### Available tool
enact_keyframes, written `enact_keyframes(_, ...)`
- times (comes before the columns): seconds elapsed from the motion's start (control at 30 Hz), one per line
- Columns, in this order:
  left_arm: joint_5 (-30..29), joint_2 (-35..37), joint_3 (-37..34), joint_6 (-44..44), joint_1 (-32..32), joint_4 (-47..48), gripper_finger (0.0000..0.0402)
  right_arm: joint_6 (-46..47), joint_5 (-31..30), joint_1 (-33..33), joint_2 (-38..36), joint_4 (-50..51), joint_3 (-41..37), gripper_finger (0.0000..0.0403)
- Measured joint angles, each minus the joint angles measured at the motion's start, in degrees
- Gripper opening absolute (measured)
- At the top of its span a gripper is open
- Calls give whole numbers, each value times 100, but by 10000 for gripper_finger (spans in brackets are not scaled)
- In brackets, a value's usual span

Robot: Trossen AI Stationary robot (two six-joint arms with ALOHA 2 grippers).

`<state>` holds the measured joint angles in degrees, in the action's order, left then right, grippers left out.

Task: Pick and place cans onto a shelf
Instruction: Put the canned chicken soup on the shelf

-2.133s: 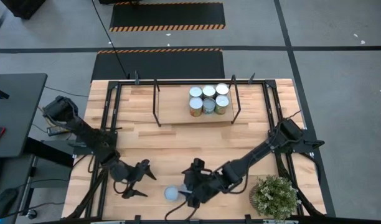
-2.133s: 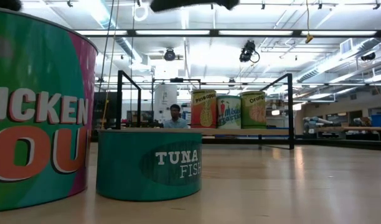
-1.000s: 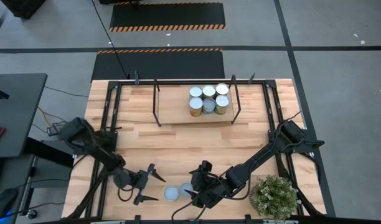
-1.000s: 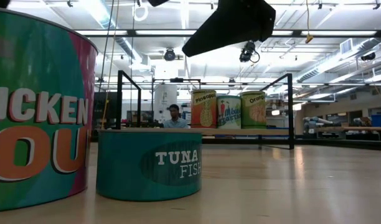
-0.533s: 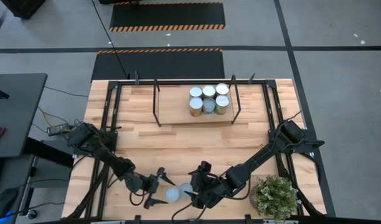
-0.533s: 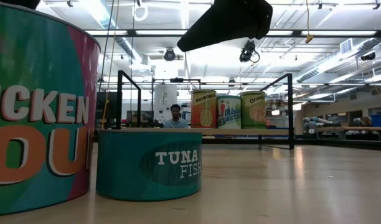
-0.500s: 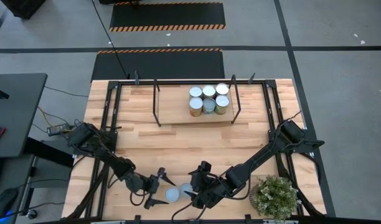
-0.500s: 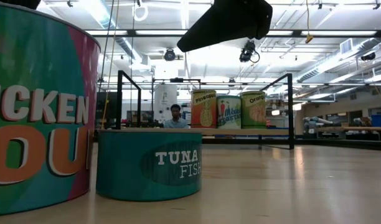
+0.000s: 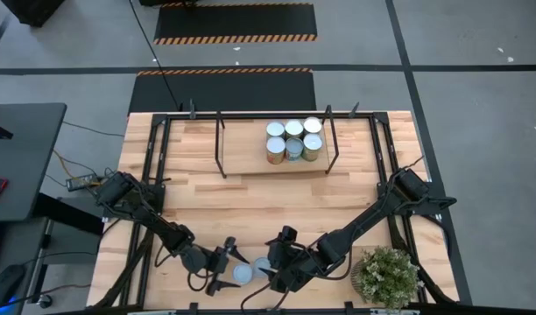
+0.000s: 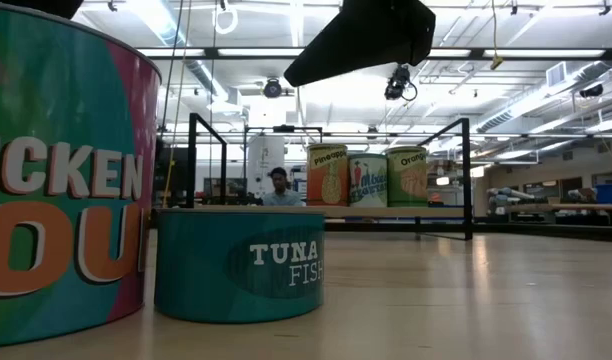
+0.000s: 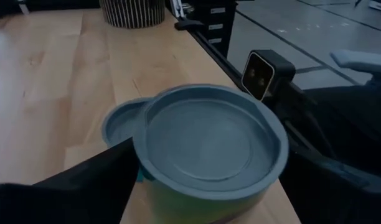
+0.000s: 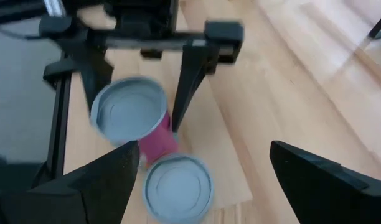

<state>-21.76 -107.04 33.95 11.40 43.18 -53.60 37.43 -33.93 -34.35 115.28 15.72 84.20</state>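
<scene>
Left gripper (image 9: 226, 269) is spread open around the tall chicken-soup can (image 9: 243, 274) at the tabletop's (image 9: 250, 206) near edge, not yet clamped. Right gripper (image 9: 270, 265) is held open over the flat tuna can (image 9: 263, 264) beside it. Grasp step judged underway; closing and lifting are needed next, then transfer to the shelf (image 9: 246, 162), where six cans (image 9: 293, 139) are already placed.
</scene>
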Motion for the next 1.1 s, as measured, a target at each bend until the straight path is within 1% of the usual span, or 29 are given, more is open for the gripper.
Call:
enact_keyframes(0.1, 1, 9, 0, 25, -22, 1, 341, 28, 300, 20, -116, 342, 0, 368)
enact_keyframes(0.17, 49, 103, -2, 105, -66, 15, 326, 171, 383, 52, -309, 653, 0, 368)
enact_keyframes(0.23, 238, 227, 0, 94, -183, 41, 312, 315, 351, 87, -535, 1033, 2, 368)
enact_keyframes(0.37, 251, 564, -7, -26, -479, 571, 294, 450, -10, 109, -922, 1612, 2, 368)
enact_keyframes(0.47, 350, 884, -73, -159, -703, 793, 292, 321, -307, 32, -1091, 1633, 11, 368)
enact_keyframes(0.57, 483, 1208, -158, -299, -938, 1041, 294, 135, -595, -18, -1048, 1619, 11, 368)
enact_keyframes(0.63, 590, 1409, -171, -418, -1118, 1116, 294, 48, -621, -17, -1019, 1590, -18, 368)
enact_keyframes(0.73, 745, 1750, -174, -664, -1323, 1477, 294, 5, -549, 35, -942, 1476, -34, 368)
enact_keyframes(0.8, 855, 1809, -158, -884, -1471, 1464, 295, -87, -494, 107, -890, 1313, -39, 368)
enact_keyframes(0.87, 864, 1895, -188, -1159, -1543, 1701, 295, -257, -345, 179, -847, 1158, -35, 368)
enact_keyframes(0.97, 973, 1821, -186, -1336, -1737, 1739, 295, -351, -85, 340, -742, 1088, -39, 368)
enact_keyframes(1.0, 1050, 1805, -235, -1362, -1814, 1726, 295, -399, -40, 378, -729, 1152, -43, 368)
enact_keyframes(1.1, 1416, 1663, -400, -1510, -2132, 1225, 295, -453, 104, 521, -735, 1125, -44, 368)
